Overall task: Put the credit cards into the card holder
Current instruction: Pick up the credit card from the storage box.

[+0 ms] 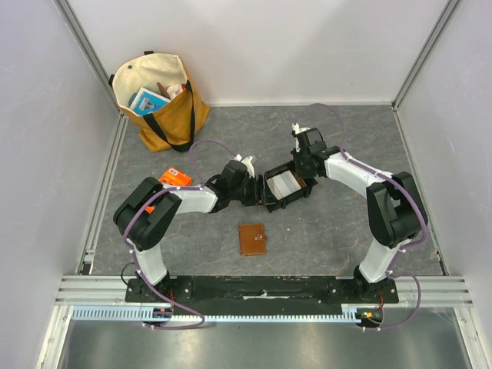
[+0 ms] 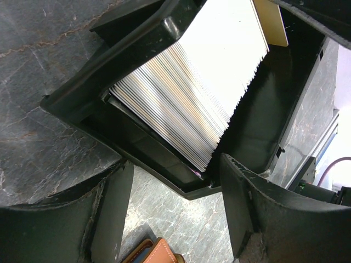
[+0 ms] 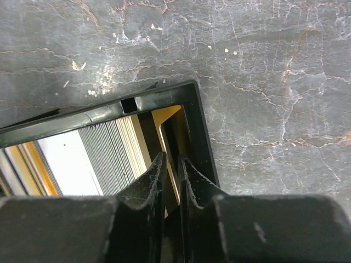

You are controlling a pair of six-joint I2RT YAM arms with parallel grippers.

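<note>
Leaning in a black tray point(image 2: 137, 46), white credit cards point(image 2: 219, 60) (tightly stacked)

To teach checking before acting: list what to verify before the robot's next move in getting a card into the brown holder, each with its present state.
1. Right hand grips a card: not yet, fingers slightly apart at a tan card at the end of the black tray.
2. Only one card pinched: cannot tell.
3. Left hand steadies the tray: not ok, open, astride its corner.
4. Card stack seated inside the tray: ok.
5. Card holder open to receive: not ok, lies closed.
</note>
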